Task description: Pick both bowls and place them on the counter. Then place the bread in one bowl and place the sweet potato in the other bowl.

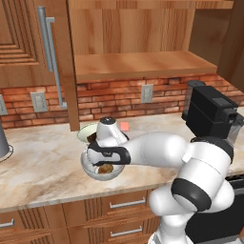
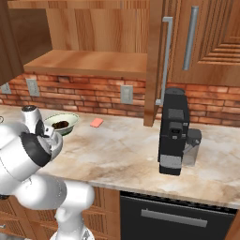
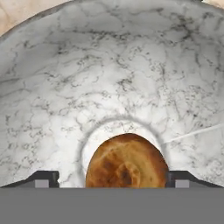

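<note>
The round tan-brown bread bun (image 3: pixel 127 161) lies on the bottom of the mottled grey stone-look bowl (image 3: pixel 109 74), which stands on the beige marbled tabletop (image 1: pixel 43 157) near its front edge. The pincer (image 3: pixel 112 178) hangs just above the bun, spread wide, with 1 dark fingertip (image 3: pixel 43 179) on either side, gripping nothing. Behind, the cream-white bowl (image 2: pixel 61 123) holds the dark brown sweet potato (image 2: pixel 60 124).

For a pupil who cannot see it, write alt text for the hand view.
A tan bun lies at the bottom of a grey stone-look bowl, between the open claw's two dark tips. The bowl's mottled inside spreads all round it.
</note>
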Motion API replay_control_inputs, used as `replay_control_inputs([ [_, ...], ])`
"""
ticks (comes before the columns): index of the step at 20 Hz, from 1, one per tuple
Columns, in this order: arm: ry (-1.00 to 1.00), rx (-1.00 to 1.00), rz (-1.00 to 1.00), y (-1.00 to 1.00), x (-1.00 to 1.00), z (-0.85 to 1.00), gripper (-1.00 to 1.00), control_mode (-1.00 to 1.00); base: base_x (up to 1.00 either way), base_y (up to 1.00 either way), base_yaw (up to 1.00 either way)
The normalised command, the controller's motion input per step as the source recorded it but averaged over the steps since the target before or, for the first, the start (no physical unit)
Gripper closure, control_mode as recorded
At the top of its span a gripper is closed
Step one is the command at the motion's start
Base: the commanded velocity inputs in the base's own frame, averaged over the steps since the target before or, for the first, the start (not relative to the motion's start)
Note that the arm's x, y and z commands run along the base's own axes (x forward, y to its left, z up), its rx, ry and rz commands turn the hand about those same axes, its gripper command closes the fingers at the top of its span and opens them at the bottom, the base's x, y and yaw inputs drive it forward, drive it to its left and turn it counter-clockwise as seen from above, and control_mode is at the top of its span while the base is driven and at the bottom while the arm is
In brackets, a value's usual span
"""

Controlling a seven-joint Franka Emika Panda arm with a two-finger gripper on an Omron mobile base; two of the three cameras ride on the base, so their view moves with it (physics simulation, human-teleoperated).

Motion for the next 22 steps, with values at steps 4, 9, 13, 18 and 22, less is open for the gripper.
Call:
replay_control_inputs([
  [4, 0.0, 0.0, 0.0, -0.15, -0.12, 0.22, -1.0, -1.0, 0.0, 0.0, 0.0],
  [9, -0.01, 0.0, 0.0, -0.23, -0.19, 0.38, -1.0, -1.0, 0.0, 0.0, 0.0],
  [13, -0.05, 0.0, 0.01, -0.35, -0.32, 0.42, -1.0, -1.0, 0.0, 0.0, 0.0],
  [18, -0.07, 0.02, 0.04, -0.45, -0.38, 0.47, -1.0, -1.0, 0.0, 0.0, 0.0],
  [22, -0.06, 0.0, 0.03, -0.55, -0.44, 0.49, -1.0, -1.0, 0.0, 0.0, 0.0],
])
